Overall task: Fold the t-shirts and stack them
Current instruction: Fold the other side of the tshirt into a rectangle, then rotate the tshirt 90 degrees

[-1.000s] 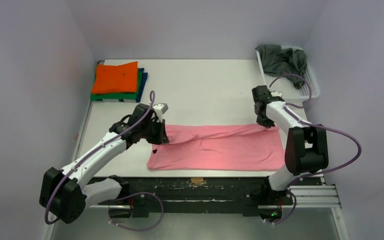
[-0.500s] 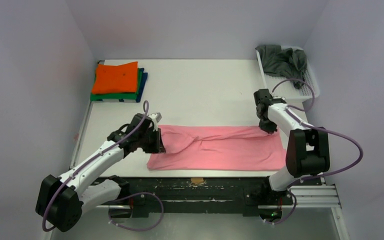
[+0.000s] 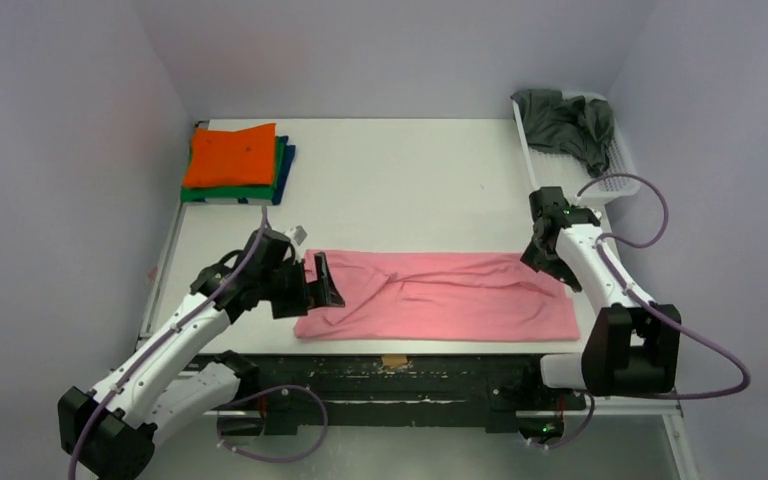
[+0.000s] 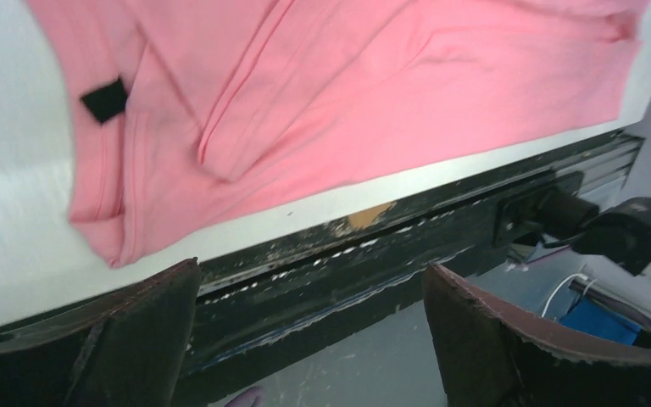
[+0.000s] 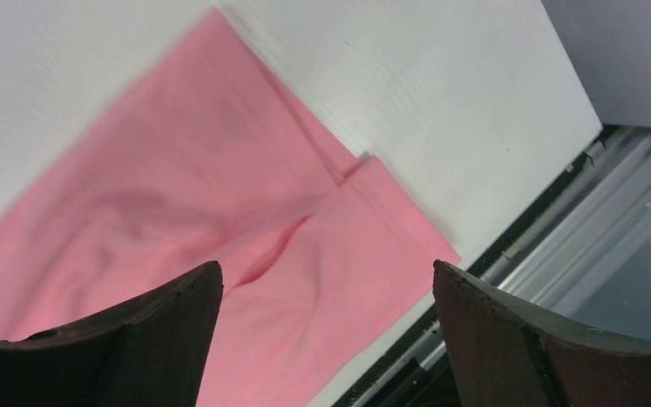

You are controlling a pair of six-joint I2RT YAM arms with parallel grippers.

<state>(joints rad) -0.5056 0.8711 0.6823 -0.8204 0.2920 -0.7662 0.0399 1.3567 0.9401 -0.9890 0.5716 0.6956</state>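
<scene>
Soft, even light from overhead fills the top view. The white table (image 3: 410,190) is bright without glare, and shadows are faint. Both wrist views look softer: the pink t-shirt (image 4: 347,93) smears slightly, perhaps from motion, and the dark fingers (image 5: 119,356) along the bottom edge are out of focus.

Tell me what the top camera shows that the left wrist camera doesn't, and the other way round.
Top view only: the folded stack, orange shirt on top, far left; the dark grey shirt in the white basket, far right; the open right end effector. Left wrist only: a small black label on the pink shirt, a blue item below the table. Both: the pink shirt along the table's near edge and the tan mark there.
</scene>
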